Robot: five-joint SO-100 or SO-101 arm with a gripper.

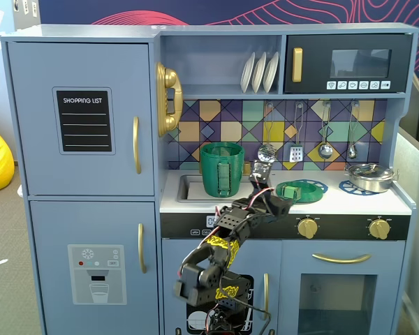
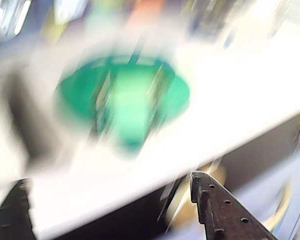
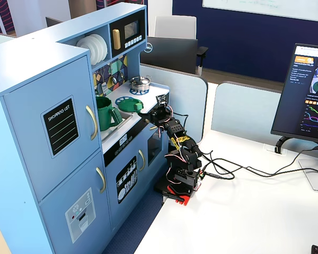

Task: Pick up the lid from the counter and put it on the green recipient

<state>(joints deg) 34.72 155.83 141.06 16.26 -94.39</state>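
The green lid (image 1: 298, 190) lies flat on a blue burner ring on the white counter (image 1: 377, 204). It shows blurred in the wrist view (image 2: 122, 97) and in the other fixed view (image 3: 129, 105). The green recipient (image 1: 221, 169) stands upright in the sink to the left of the lid, its mouth uncovered; it also shows in the side fixed view (image 3: 105, 112). My gripper (image 1: 281, 204) is at the counter's front edge, just short of the lid. In the wrist view my gripper (image 2: 107, 182) has its jaws wide apart and holds nothing; it also shows from the side (image 3: 143, 112).
A shiny steel pot (image 1: 369, 176) sits on the right burner ring. Utensils (image 1: 297, 150) hang on the back wall. Yellow knobs (image 1: 307, 227) sit below the counter edge. The arm's base (image 3: 179, 185) stands on a white desk beside the kitchen.
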